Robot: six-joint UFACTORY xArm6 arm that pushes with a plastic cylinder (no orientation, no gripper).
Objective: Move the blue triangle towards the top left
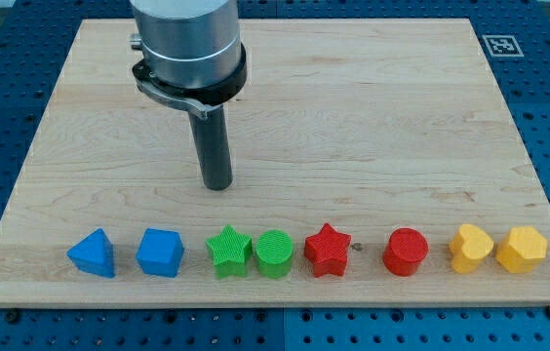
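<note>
The blue triangle (92,253) lies at the left end of a row of blocks along the view's bottom edge of the wooden board (353,117). My tip (217,183) stands on the board above the row, up and to the right of the blue triangle, well apart from it. It is roughly above the green star (227,251) and touches no block.
The row runs rightward from the triangle: a blue cube-like block (161,253), the green star, a green cylinder (274,253), a red star (328,250), a red cylinder (406,252), a yellow heart-like block (470,248), a yellow hexagon (521,249). A tag marker (502,45) sits past the top right corner.
</note>
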